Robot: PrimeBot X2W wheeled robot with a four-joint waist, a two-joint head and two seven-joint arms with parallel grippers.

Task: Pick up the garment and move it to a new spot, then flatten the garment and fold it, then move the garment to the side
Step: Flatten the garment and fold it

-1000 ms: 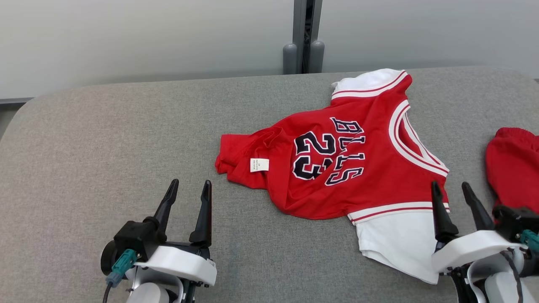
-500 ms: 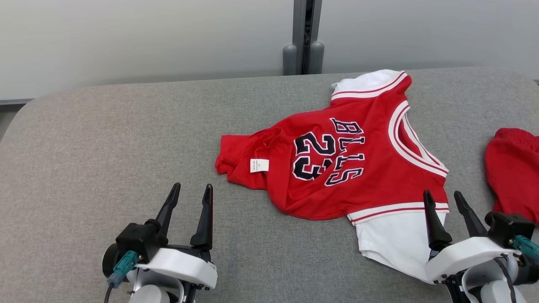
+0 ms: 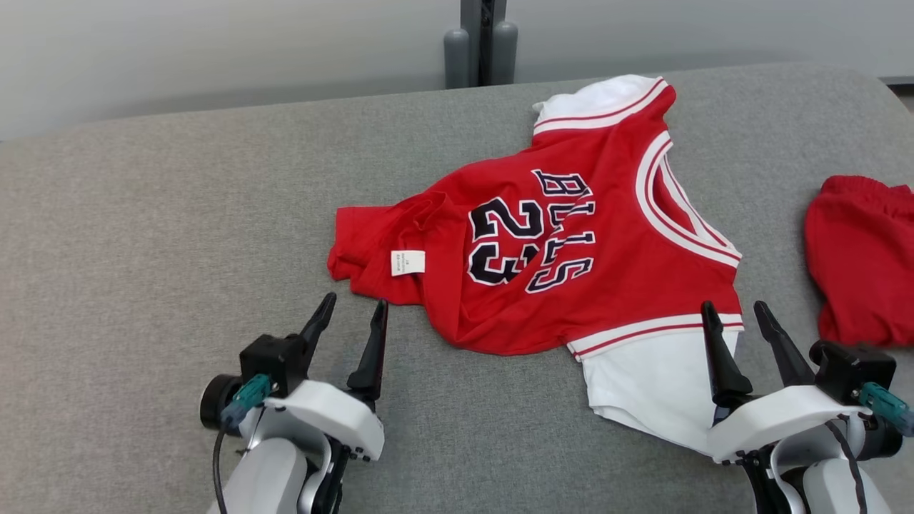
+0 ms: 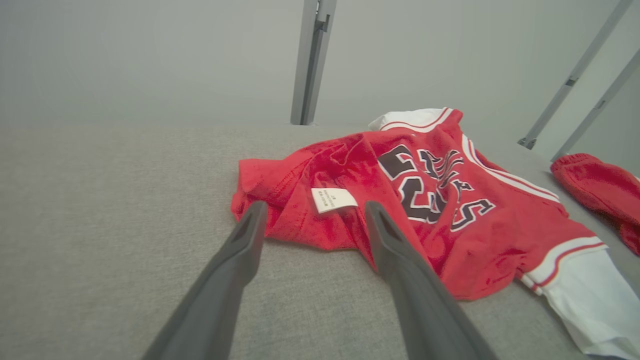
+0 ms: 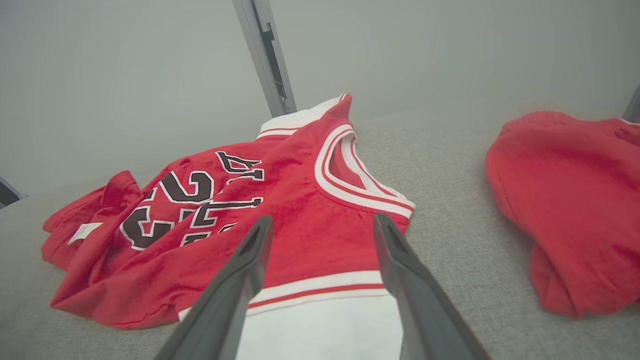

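Jersey (image 3: 571, 243): lies rumpled on the table (image 3: 143, 250), right of centre and number side up. The collar is toward my right and the hem is bunched toward my left. It has not been lifted.
Left gripper (image 3: 355, 301): my fingers are spread and hold nothing, with the tips just short of the bunched hem near the tag (image 3: 408, 262). I judge they are aimed there because that raised fold gives something to pinch.
Right gripper (image 3: 734, 307): my fingers are spread and hold nothing, over the near white sleeve (image 3: 643, 385) just beside its striped trim. I cannot tell whether they touch it.
Pairing: one gripper stands at each end of the jersey. I judge this is so that a lift carries it stretched, not hanging in a lump.
Red cloth (image 3: 857, 257): a second piece at my far right, apart from the jersey. It sits near enough to my right gripper that it could be snagged.
Stage: I judge this is the approach before the first grasp. Moving, flattening, folding and setting aside all remain.
Next move: both pinches must take only a single edge.
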